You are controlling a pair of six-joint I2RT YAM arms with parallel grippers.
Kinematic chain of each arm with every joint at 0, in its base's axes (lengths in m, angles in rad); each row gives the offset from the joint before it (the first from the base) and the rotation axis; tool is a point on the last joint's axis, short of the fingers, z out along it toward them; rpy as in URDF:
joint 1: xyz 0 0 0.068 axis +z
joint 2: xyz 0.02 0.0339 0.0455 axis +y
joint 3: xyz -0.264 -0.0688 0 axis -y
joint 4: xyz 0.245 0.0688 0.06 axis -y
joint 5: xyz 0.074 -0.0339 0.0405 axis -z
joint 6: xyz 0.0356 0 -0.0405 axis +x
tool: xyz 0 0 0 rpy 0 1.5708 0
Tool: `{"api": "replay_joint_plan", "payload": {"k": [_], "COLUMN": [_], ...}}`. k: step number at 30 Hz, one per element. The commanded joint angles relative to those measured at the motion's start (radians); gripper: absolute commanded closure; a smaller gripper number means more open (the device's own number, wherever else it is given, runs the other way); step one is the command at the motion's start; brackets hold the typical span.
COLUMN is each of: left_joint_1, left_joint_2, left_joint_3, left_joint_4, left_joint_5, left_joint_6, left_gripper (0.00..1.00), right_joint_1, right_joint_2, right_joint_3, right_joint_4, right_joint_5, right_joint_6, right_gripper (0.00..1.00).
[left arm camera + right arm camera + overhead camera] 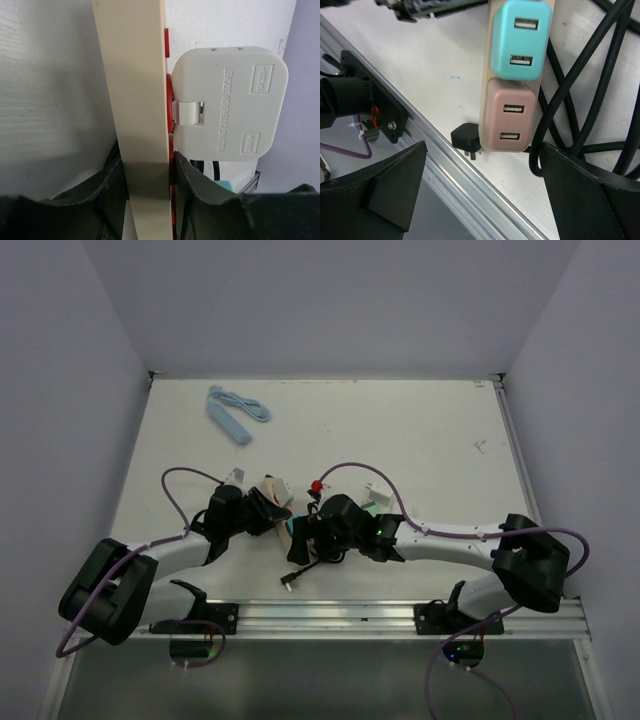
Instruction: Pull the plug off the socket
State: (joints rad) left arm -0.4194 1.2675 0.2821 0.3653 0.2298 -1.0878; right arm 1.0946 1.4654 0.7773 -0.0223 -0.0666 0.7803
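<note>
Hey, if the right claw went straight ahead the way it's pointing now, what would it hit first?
Most likely the pink USB charger plugged into the power strip; it sits centred ahead of the open right claw. The teal charger lies farther along the strip. Depth is hard to judge.

1. The counter (420, 430) is white and flat, with plain walls on three sides.
2. A light blue bundle (238, 413), maybe a folded cord, lies near the far left corner, well apart from the rest.
3. A black plug (291, 580) lies by the near edge, just beside the silver rail (330, 617).
4. Black cords (580, 100) lie in loops on the counter near the middle.
5. A few small dark marks (480, 447) show on the right side.
</note>
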Motion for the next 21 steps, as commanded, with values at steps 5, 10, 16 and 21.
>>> {"api": "replay_joint_plan", "payload": {"k": [5, 10, 16, 21], "left_joint_1": [-0.002, -0.002, -0.002, -0.002], "left_joint_2": [-0.068, -0.080, -0.085, -0.083], "left_joint_3": [0.019, 0.009, 0.000, -0.006], "left_joint_4": [-0.089, -0.100, -0.092, -0.086], "left_joint_5": [-0.026, -0.026, -0.026, -0.023], "left_joint_6": [0.080, 0.080, 0.075, 0.071], "left_gripper": [1.00, 1.00, 1.00, 1.00], "right_joint_1": [0.002, 0.004, 0.004, 0.001], "right_joint_2": [-0.137, -0.169, -0.125, -0.060], "right_joint_3": [0.112, 0.126, 0.123, 0.123], "right_joint_4": [-0.194, -0.260, -0.189, -0.125], "right_joint_5": [0.163, 0.234, 0.143, 0.110], "right_joint_6": [-0.073, -0.095, -0.076, -0.056], "right_gripper": [0.05, 0.07, 0.19, 0.30]}}
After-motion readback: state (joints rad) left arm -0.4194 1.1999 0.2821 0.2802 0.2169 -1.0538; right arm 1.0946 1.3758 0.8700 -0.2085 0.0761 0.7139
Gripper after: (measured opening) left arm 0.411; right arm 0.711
